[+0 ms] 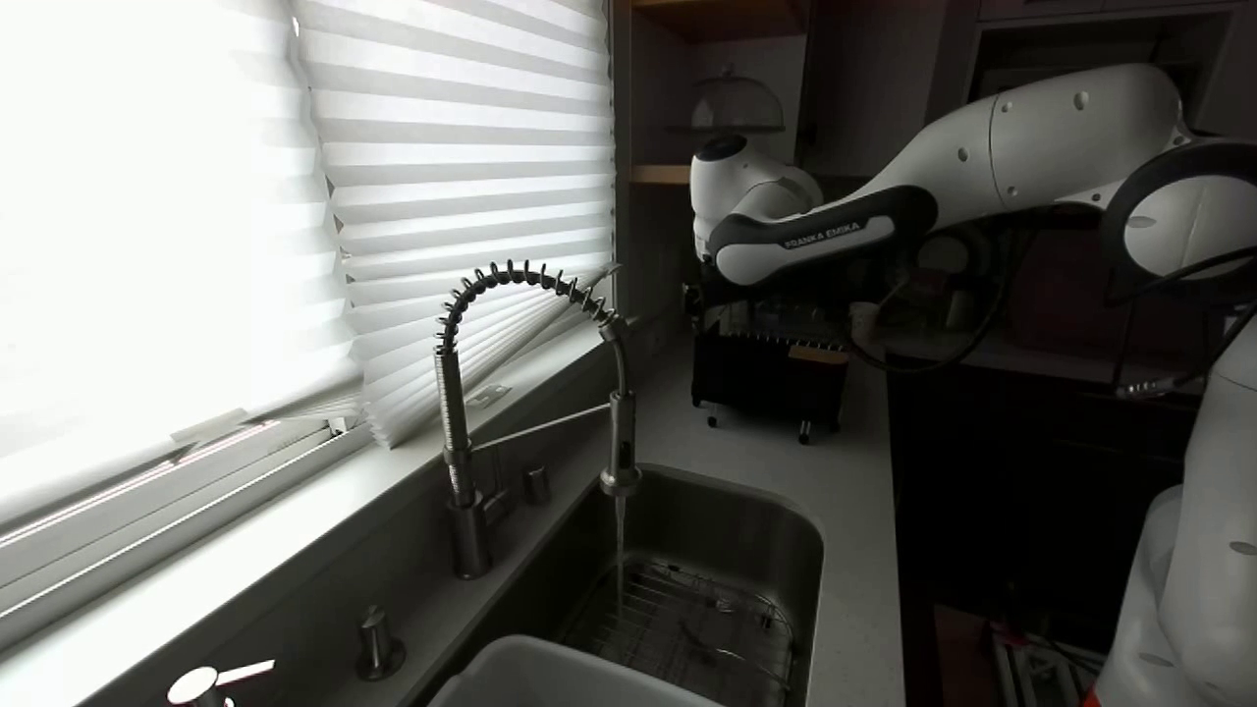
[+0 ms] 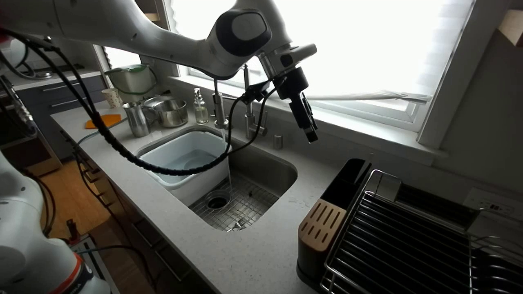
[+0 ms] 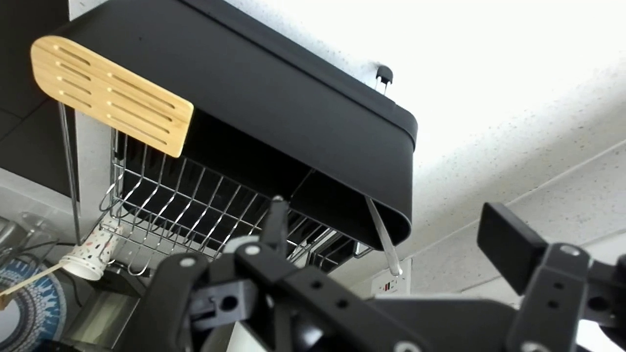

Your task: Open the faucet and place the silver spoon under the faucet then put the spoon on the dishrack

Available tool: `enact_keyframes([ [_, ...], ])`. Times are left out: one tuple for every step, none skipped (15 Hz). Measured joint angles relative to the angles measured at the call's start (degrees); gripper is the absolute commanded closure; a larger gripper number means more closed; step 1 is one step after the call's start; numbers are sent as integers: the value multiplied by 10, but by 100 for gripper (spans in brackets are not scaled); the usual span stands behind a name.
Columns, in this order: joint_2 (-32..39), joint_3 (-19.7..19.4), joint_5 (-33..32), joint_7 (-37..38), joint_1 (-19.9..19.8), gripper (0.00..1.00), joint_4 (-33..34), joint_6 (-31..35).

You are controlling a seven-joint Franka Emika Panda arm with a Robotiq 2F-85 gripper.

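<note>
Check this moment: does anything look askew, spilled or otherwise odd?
Yes, the pleated window blind hangs askew in an exterior view: its lower edge slants and its bottom folds fan out instead of lying level. Faint wet-looking marks also show on the counter beside the sink, possibly splashes.

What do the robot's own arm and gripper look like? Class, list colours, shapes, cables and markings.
The arm is white and smoothly rounded, with black joint covers; a black band reads FRANKA EMIKA, and an orange-red band crosses the arm's lower part. A thick black cable loops beside it. The gripper is black, with jointed fingers ending in flat, blocky pads.
</note>
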Motion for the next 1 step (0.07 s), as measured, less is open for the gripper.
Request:
enact_keyframes([
  [-1, 0, 0, -3, 1, 0, 0, 0],
])
